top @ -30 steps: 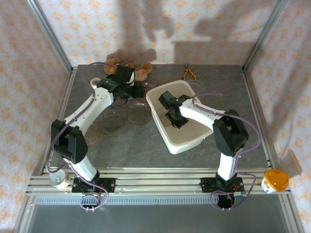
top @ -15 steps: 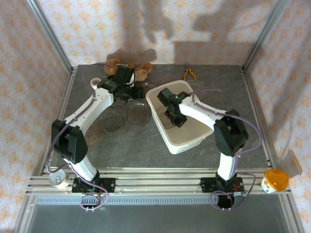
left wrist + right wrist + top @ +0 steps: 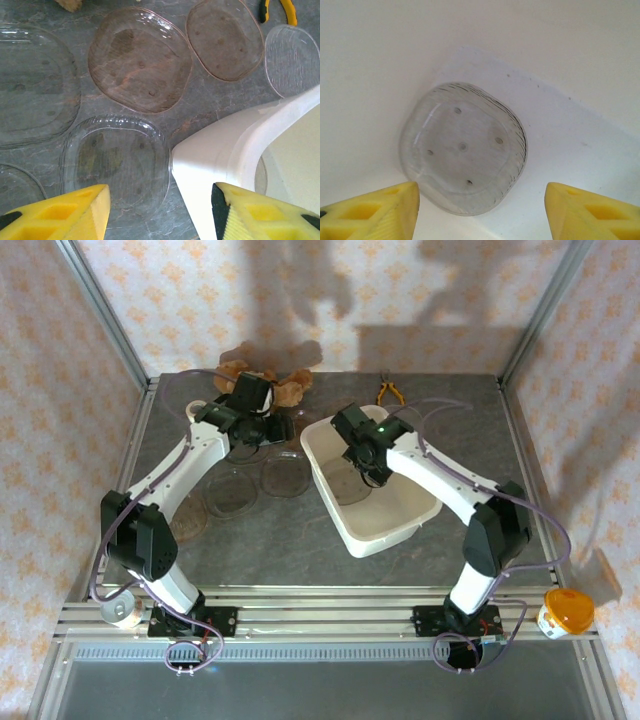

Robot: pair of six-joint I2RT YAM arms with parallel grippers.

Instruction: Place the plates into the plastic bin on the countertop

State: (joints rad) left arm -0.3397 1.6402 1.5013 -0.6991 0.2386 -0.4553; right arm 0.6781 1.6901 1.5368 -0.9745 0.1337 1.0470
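Right gripper (image 3: 480,212) hangs over the bin (image 3: 470,30), jaws wide apart and empty. One plate (image 3: 462,147) lies flat on the bin floor. Left gripper (image 3: 160,210), likewise wide open and empty, hovers above the plates (image 3: 140,57) on the countertop (image 3: 200,107), just beside the bin corner. Risk: on descent, one finger may strike the bin; the thin rims may slip.

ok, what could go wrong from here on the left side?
1. The left gripper hangs open with one finger above a corner of the plastic bin; descending could hit the rim and shove it.
2. The clear plate below lies flat right beside the bin, close to other plates; the fingers may slip or nudge a neighbour.
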